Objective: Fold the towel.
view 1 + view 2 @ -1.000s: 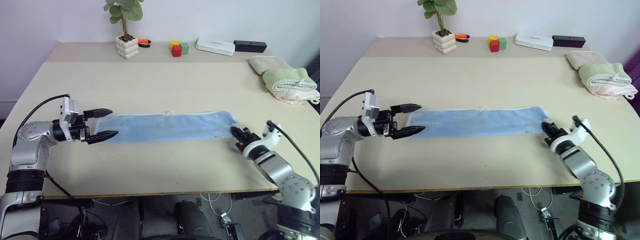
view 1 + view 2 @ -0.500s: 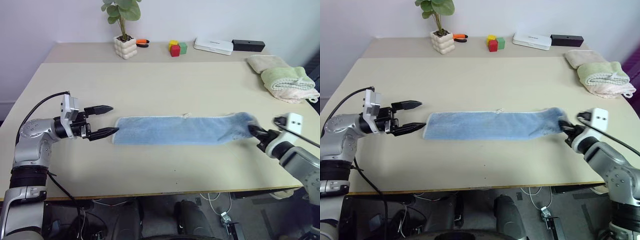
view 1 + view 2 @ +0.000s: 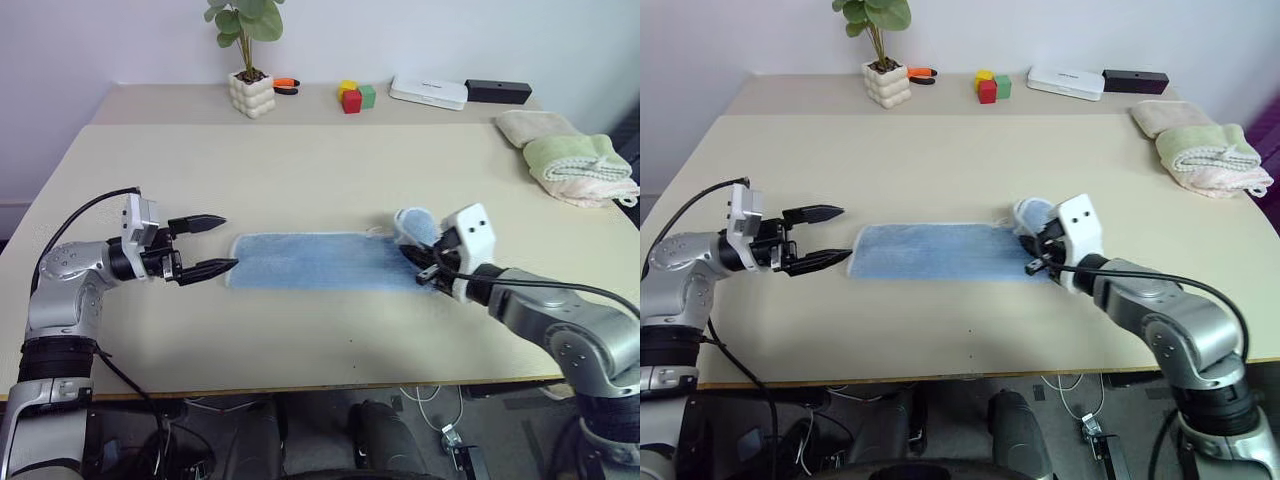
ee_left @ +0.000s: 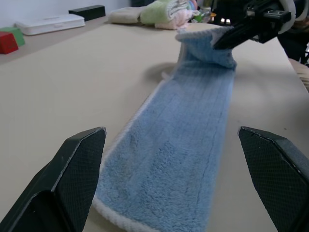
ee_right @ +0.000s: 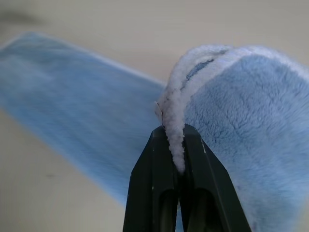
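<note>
**Right gripper lifts one end of the blue towel over the strip**

The light blue terry cloth towel with a whitish stitched hem [image 3: 320,262] lies as a long narrow strip across the middle of the pale beige table [image 3: 300,170], running from 9 o'clock to 3 o'clock. Its end at 3 o'clock is raised off the table and curls over the flat part.

The right gripper [image 3: 422,262] has its two black fingers pinched tight on that raised end; in the right wrist view the white hem [image 5: 175,130] is squeezed between them, with blue pile bulging beside it.

The left gripper [image 3: 205,244] hovers just beside the towel's 9 o'clock end, its black fingers [image 4: 72,193] spread wide and holding nothing, pointing along the strip.

At 12 o'clock on the far table edge stand a small green plant in a bumpy white pot [image 3: 252,90], red, yellow and green blocks [image 3: 354,96], a flat white box [image 3: 430,93] and a black box [image 3: 499,92]. At about 2 o'clock sits a pile of a folded pale green towel [image 3: 580,160] and a beige towel [image 3: 530,125].
</note>
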Controlling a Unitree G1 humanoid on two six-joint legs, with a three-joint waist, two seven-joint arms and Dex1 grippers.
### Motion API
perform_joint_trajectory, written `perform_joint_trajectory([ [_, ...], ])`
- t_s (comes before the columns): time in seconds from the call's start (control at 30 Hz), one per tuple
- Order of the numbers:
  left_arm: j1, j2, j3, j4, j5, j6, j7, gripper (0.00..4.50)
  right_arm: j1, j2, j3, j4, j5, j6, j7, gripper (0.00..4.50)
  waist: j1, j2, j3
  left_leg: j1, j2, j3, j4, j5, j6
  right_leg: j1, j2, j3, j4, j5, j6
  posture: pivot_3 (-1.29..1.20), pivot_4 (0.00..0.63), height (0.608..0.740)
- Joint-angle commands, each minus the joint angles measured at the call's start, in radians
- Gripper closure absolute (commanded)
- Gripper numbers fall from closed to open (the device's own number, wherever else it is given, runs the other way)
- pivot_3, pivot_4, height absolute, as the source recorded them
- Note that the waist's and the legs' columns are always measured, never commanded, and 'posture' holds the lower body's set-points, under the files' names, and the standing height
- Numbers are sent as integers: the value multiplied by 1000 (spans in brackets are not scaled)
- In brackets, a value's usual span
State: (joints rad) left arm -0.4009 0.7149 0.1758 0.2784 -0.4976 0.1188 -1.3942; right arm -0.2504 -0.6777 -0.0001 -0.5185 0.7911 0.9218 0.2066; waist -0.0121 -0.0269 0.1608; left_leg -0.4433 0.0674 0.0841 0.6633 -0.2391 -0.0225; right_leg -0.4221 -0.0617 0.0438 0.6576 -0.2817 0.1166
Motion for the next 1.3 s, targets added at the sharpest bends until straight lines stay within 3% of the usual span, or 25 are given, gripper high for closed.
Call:
perform_joint_trajectory([
  [0.03,14,13,28,-51,-22,1,8,0,-28,53,38,-41,-20,15,-3,4462,1,0,0,0,0,0,0,0,0,0,0,0,0,0,0,0,150,735],
  [0.53,78,26,49,-132,-45,37,38,0,-118,234,154,78,-162,7,54,4462,-1,0,0,0,0,1,0,0,0,0,0,0,0,0,0,0,150,735],
  [0.8,98,29,51,-151,-47,36,50,0,-96,260,169,107,-205,8,108,4462,-1,0,0,0,0,1,0,0,0,0,0,0,0,0,0,0,150,735],
  [0.9,101,29,50,-158,-51,38,54,0,-90,258,190,107,-228,5,130,3607,-1,0,0,0,0,1,0,0,0,0,0,0,0,0,0,0,150,735],
  [1.13,91,22,43,-152,-50,38,54,0,-103,270,172,111,-253,-2,159,135,0,0,0,0,0,1,0,0,0,0,0,0,0,0,0,0,150,735],
  [1.3,78,21,40,-135,-47,34,48,0,-122,306,65,23,-52,61,249,54,0,0,0,0,0,1,0,0,0,0,0,0,0,0,0,0,150,735],
])
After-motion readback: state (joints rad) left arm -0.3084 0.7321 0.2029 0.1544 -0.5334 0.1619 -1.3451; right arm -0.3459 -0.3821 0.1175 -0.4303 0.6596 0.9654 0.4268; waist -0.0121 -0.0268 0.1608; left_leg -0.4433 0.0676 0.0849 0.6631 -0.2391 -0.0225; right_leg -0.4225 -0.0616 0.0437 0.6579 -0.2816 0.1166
